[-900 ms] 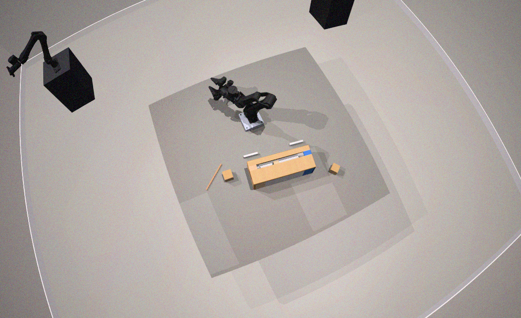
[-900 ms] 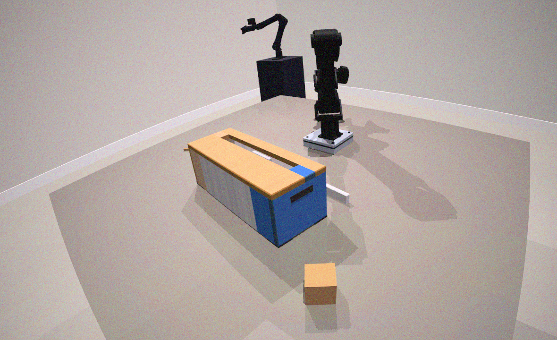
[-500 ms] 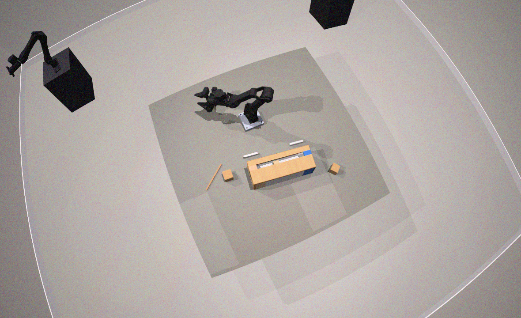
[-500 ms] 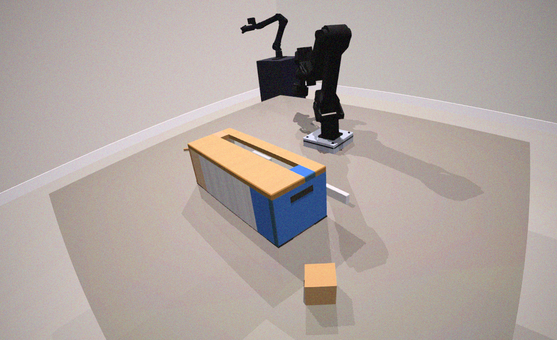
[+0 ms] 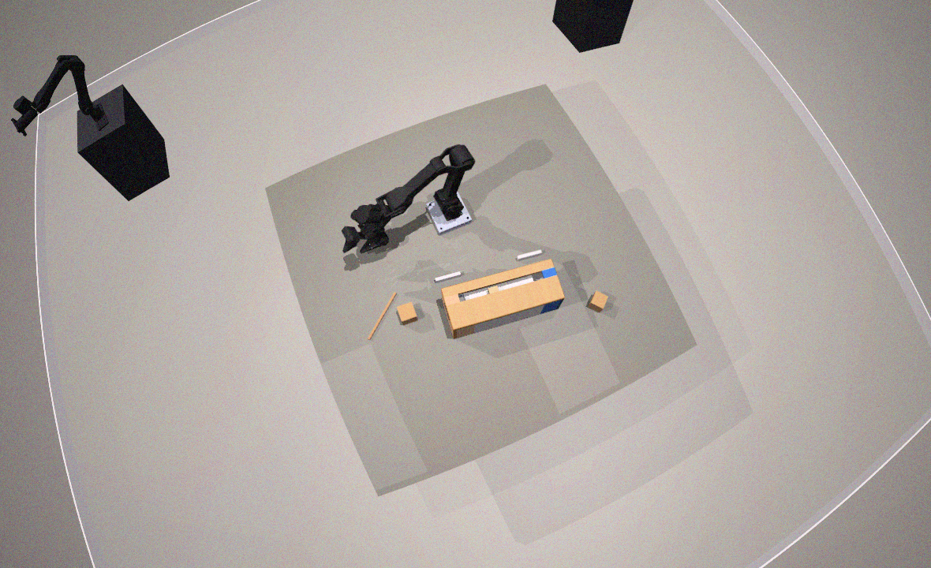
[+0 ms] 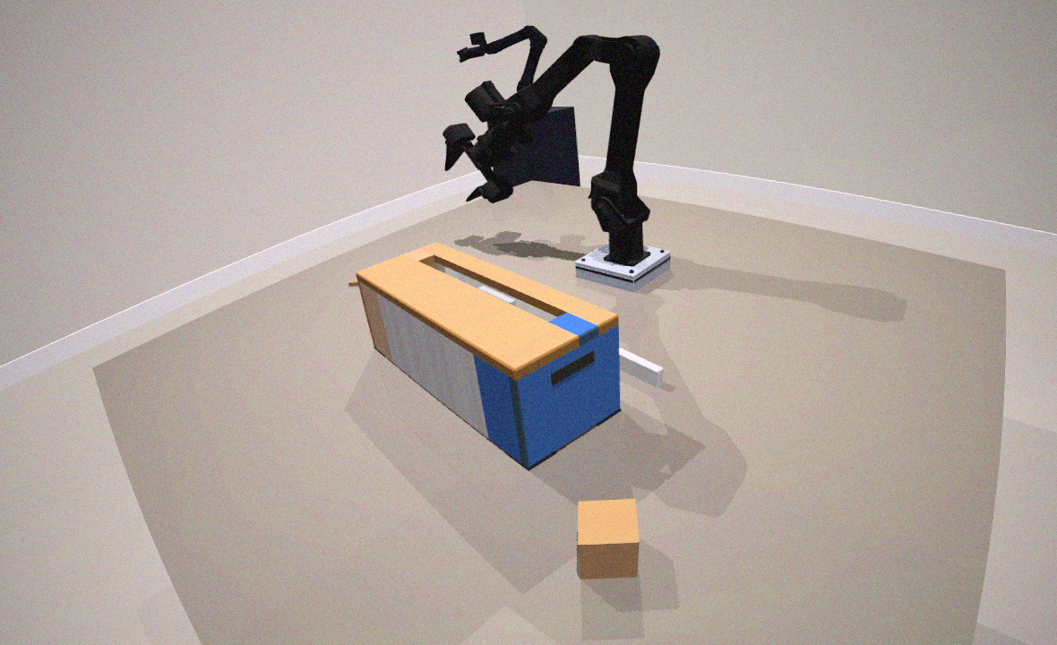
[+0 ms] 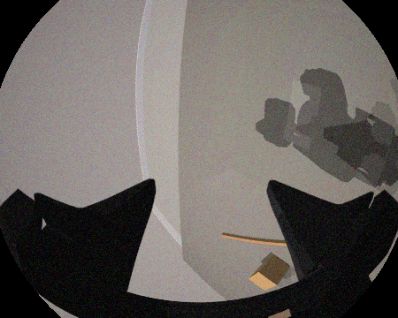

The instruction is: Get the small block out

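The long box (image 5: 504,306) (image 6: 451,321) stands upright, with a tan slotted lid and a blue right end (image 6: 568,408). Its left end is tan. Through the lid slot a small tan patch (image 5: 493,289) shows between white strips; it looks like the block on the shelf, but is too small to be sure. The shelf's ends are hidden under the lid. My gripper (image 5: 359,248) (image 6: 459,184) (image 7: 214,186) is open and empty, raised above the table, beyond the box's left end on the robot-base side, clear of the box.
A thin wooden stick (image 5: 383,315) (image 7: 254,239) and a tan cube (image 5: 406,312) (image 7: 270,270) lie left of the box. Another tan cube (image 5: 598,300) (image 6: 607,521) lies off the blue end. Two white bars (image 5: 447,276) (image 5: 529,255) lie between box and arm base (image 5: 449,214) (image 6: 623,264).
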Tool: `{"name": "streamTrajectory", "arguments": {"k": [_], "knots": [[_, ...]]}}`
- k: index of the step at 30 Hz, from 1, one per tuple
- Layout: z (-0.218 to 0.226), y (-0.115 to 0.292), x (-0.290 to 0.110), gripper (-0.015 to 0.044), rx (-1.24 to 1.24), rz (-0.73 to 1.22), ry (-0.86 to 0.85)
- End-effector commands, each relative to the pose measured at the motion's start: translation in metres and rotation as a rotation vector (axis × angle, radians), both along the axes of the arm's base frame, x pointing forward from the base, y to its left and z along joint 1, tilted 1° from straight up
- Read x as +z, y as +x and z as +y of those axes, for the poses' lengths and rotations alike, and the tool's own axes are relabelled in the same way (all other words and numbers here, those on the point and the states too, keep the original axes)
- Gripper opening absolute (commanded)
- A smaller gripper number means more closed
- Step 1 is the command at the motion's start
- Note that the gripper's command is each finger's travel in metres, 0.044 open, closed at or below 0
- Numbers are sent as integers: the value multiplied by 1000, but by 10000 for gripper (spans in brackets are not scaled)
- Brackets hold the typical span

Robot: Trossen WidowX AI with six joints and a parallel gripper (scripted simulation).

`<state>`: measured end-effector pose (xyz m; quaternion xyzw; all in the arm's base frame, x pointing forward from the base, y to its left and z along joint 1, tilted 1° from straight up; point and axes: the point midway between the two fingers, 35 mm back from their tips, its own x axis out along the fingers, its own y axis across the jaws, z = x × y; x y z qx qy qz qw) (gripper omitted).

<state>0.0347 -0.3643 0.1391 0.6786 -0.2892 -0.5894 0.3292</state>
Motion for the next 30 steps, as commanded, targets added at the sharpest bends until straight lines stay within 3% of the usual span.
{"name": "streamTrajectory", "arguments": {"k": [1, 9, 16, 24, 30], "knots": [[14, 68, -3, 400, 240, 31, 128], [87, 185, 3, 400, 671, 87, 328], [175, 243, 10, 400, 1008, 208, 539], [299, 262, 30, 400, 1381, 437, 825], [309, 261, 32, 400, 1408, 459, 848]]}}
